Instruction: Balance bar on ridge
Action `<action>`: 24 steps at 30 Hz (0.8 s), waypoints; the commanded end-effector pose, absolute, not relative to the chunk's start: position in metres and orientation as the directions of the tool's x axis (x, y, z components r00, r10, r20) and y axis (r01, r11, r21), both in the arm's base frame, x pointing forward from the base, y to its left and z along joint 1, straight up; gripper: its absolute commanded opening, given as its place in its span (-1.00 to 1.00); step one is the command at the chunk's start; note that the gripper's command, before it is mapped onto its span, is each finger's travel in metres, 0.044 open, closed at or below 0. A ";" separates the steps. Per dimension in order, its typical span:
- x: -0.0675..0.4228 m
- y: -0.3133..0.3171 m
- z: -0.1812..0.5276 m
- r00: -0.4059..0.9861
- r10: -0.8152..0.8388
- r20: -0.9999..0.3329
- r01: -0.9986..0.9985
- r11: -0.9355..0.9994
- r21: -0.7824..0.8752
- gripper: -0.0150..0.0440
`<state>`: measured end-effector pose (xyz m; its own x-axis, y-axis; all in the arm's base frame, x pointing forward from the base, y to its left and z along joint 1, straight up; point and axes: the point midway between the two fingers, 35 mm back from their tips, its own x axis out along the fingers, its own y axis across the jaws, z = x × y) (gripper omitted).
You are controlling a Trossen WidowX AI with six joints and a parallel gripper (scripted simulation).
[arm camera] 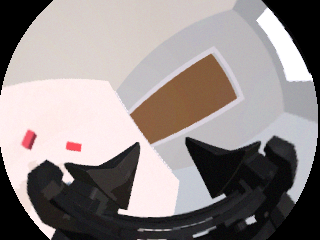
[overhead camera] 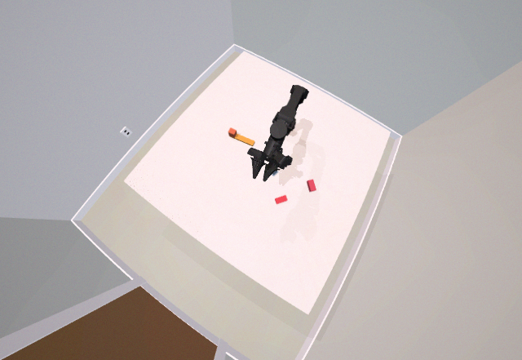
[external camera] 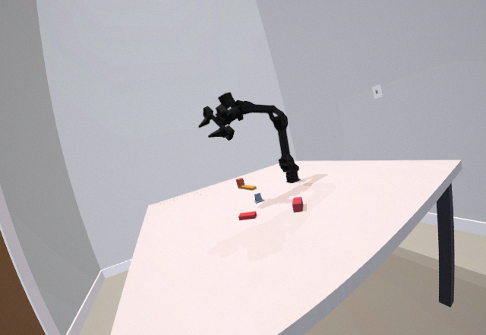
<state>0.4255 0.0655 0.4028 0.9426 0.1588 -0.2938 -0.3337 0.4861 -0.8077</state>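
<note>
High above the table (external camera: 392, 190), the empty gripper (external camera: 213, 126) hangs parted; the orange bar (external camera: 248, 187) lies far below it, needing a descent aligned across the bar's width, near its balance point.

1. Gripper (external camera: 213, 127): raised high above the table (external camera: 392, 190), jaws apart, nothing between them; open air beneath.
2. Bar (external camera: 248, 187) with orange block (external camera: 239, 182): lying toward the far edge, beside the arm base (external camera: 291, 176).
3. Ridge (external camera: 257, 197): small blue-grey piece, mid-table, standing apart from its neighbours.
4. Two red blocks (external camera: 247, 215) (external camera: 297, 203): nearer the front, well apart, with a passable gap between.
</note>
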 end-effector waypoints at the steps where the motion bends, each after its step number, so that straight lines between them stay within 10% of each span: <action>1: 0.428 0.039 0.377 0.921 0.095 -0.379 -0.383 0.414 -0.826 0.58; 24: 0.384 -0.099 0.264 0.632 -0.155 -0.760 -0.756 0.094 -0.648 0.58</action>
<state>0.3956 -0.0828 0.2813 0.6912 -0.1342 -0.7101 -0.6995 0.1227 -0.7041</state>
